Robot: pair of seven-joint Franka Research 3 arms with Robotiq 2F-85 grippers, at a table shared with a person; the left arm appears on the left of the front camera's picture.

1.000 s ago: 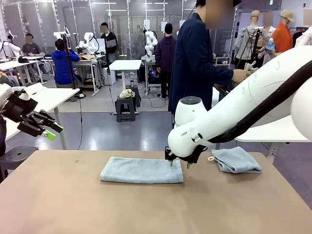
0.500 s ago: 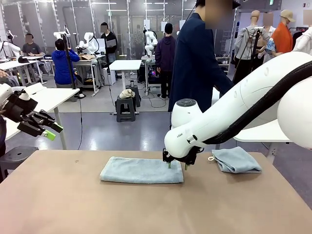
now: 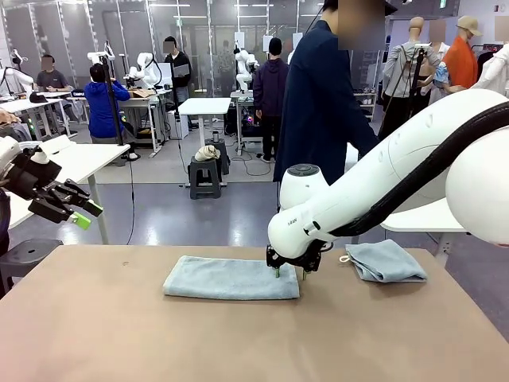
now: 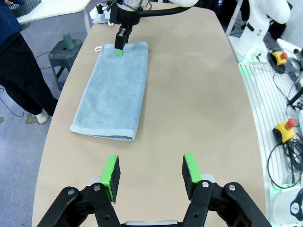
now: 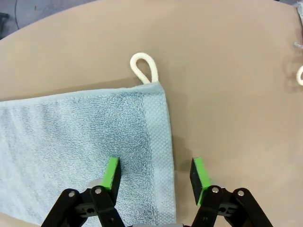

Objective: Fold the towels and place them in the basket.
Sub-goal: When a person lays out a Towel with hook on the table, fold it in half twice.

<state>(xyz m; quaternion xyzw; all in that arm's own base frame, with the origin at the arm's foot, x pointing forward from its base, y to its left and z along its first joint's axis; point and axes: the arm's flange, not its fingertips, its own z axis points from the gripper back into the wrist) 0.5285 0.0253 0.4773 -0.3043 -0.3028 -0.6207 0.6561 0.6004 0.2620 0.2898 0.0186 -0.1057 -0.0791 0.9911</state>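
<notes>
Second towel (image 5: 299, 14) cut off at frame edge, basket (image 4: 22, 7) perhaps, corner only

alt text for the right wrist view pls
The right claw, open, hangs over the short edge of a blue-grey towel on a tan table, one finger over the cloth, the other past its hem. The towel's white loop lies on the table at the corner.

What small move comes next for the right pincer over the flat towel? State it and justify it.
Probably lower and close. The right pincer hovers open, straddling the short edge of the pale blue-grey terry towel near its white loop: one green pad sits over cloth, the other over bare brown table. Pinching that edge would let it start the fold.
</notes>
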